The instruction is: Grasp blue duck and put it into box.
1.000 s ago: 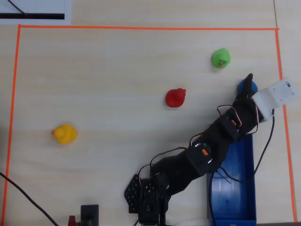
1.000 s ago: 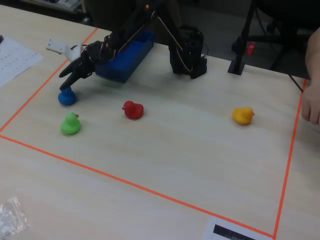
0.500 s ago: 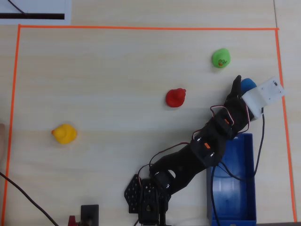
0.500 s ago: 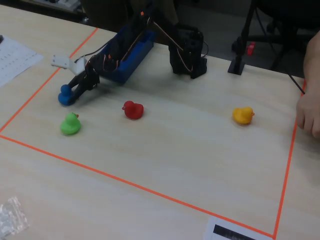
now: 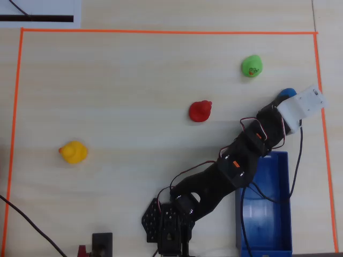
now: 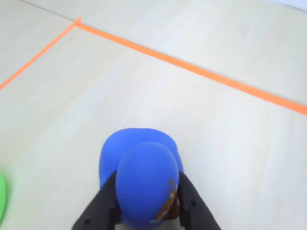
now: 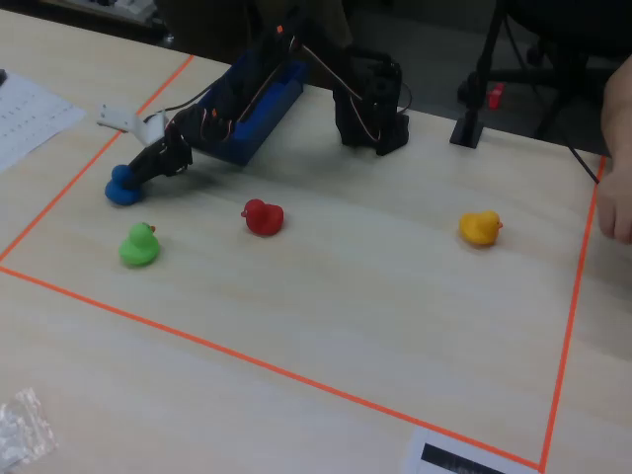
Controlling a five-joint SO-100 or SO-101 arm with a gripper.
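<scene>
The blue duck [image 6: 144, 177] sits on the table near the right tape line in the overhead view [image 5: 288, 93], mostly hidden there under the white wrist camera. It also shows in the fixed view [image 7: 120, 188]. My gripper [image 6: 147, 191] has one black finger pressed against each side of the duck's head, shut on it. The duck still rests on the table. The box [image 5: 289, 187], a long blue tray, lies beside the arm's base and also shows in the fixed view [image 7: 259, 123].
A green duck [image 5: 251, 66] sits close to the blue one. A red duck [image 5: 200, 111] and a yellow duck [image 5: 73, 152] lie further left. Orange tape [image 5: 319, 96] frames the work area. A person's hand [image 7: 617, 207] is at the fixed view's right edge.
</scene>
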